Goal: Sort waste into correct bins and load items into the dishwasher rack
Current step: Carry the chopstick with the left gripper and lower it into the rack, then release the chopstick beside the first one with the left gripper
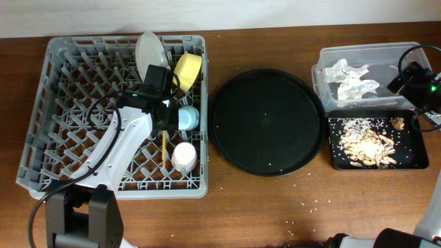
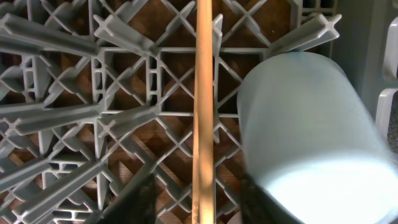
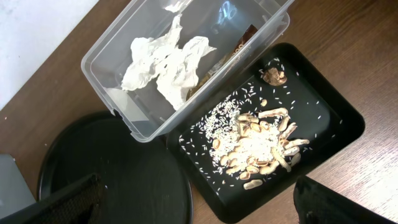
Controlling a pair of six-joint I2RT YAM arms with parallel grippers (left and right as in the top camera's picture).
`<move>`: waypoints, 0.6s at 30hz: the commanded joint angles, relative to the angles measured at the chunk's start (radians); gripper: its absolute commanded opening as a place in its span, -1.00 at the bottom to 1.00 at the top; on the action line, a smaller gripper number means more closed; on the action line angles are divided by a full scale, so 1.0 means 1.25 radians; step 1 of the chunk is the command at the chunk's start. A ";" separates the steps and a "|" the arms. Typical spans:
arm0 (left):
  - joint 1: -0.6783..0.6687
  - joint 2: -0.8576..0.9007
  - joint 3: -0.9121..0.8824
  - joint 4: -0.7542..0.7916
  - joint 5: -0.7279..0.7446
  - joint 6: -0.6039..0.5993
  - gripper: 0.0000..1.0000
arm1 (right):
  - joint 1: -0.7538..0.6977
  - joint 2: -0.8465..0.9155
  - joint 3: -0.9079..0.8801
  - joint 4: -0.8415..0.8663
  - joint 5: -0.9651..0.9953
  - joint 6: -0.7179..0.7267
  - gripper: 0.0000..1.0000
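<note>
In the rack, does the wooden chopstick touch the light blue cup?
Apart. The left wrist view shows a strip of the grey rack between the chopstick and the light blue cup.

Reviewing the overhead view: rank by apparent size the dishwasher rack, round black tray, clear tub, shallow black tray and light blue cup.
1. dishwasher rack
2. round black tray
3. clear tub and shallow black tray: these look about alike, so they are not ranked against each other
4. light blue cup
</note>
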 commanded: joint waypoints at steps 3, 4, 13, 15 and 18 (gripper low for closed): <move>0.002 -0.005 0.004 -0.001 -0.014 0.000 0.14 | -0.004 0.001 0.013 -0.001 0.010 0.007 0.97; 0.002 -0.007 0.016 -0.008 -0.013 0.000 0.14 | -0.004 0.001 0.013 -0.001 0.010 0.007 0.97; 0.002 -0.024 0.057 -0.027 -0.046 0.002 -0.17 | -0.004 0.001 0.013 -0.001 0.010 0.007 0.97; 0.002 -0.014 0.044 -0.027 -0.066 0.002 -0.21 | -0.004 0.001 0.013 -0.001 0.010 0.007 0.97; 0.002 0.010 0.042 -0.027 -0.065 0.003 -0.20 | -0.004 0.001 0.013 -0.001 0.010 0.007 0.97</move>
